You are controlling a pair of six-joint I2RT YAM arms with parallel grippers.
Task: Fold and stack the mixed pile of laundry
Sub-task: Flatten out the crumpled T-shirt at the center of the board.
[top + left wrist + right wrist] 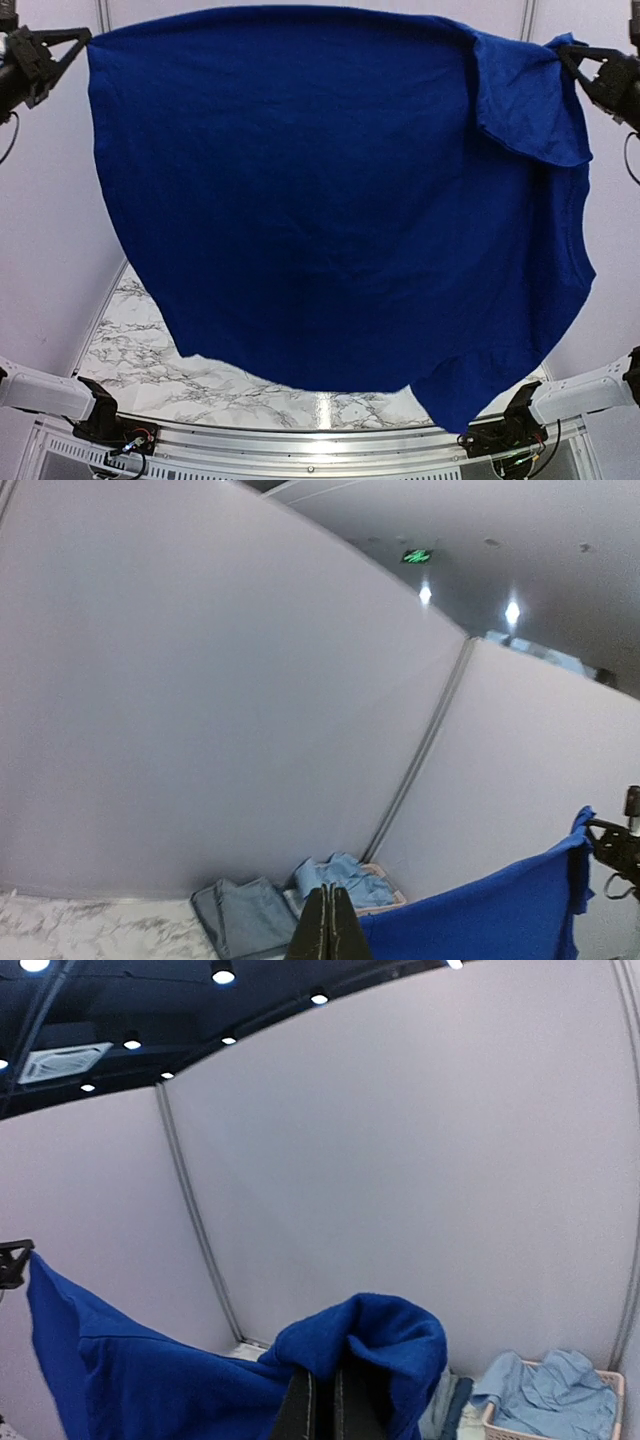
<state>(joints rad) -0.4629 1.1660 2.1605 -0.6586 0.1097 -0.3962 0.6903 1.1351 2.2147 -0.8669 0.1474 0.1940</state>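
We hold the royal-blue T-shirt (320, 200) spread high above the marble table (140, 350), left gripper (85, 40) and right gripper (563, 55) each clamped tight on an upper corner, so it hangs flat for folding.

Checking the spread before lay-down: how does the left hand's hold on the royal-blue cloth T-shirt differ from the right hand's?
The left hand pinches a flat corner of the royal-blue cloth T-shirt; the right hand pinches a bunched corner with a flap folded over. The shirt hangs lower on the right hand's side than on the left hand's. Both hands are shut on its top edge, spreading it between them.
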